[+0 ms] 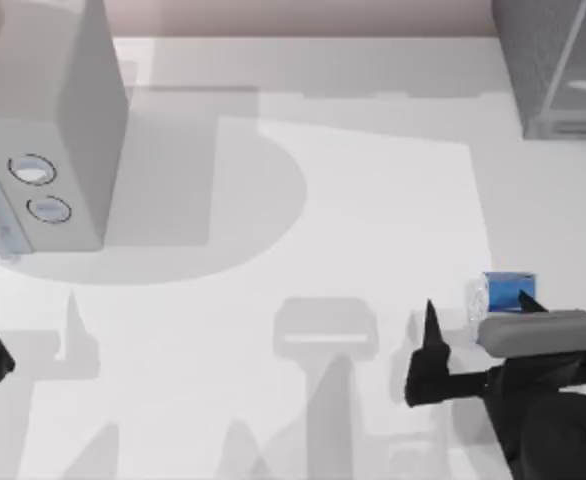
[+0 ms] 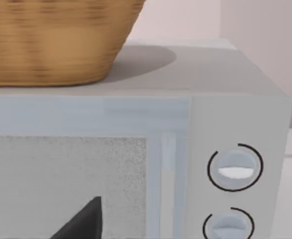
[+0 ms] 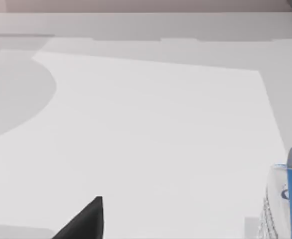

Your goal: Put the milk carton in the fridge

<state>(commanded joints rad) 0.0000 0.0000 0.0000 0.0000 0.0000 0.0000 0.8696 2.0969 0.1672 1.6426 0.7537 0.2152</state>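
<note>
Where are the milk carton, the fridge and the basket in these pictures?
milk carton (image 1: 508, 290): top view, on its blue top.
fridge (image 1: 533, 60): top view, on its dark speckled side.
basket (image 2: 51, 42): left wrist view, on its woven wall.

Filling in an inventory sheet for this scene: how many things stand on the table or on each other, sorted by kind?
Appliances: 2, the pale grey box with two dials and the fridge.
Cartons: 1, the milk carton, beside the right gripper.
Baskets: 1, the wicker basket on top of the dial box.
Total: 4.
</note>
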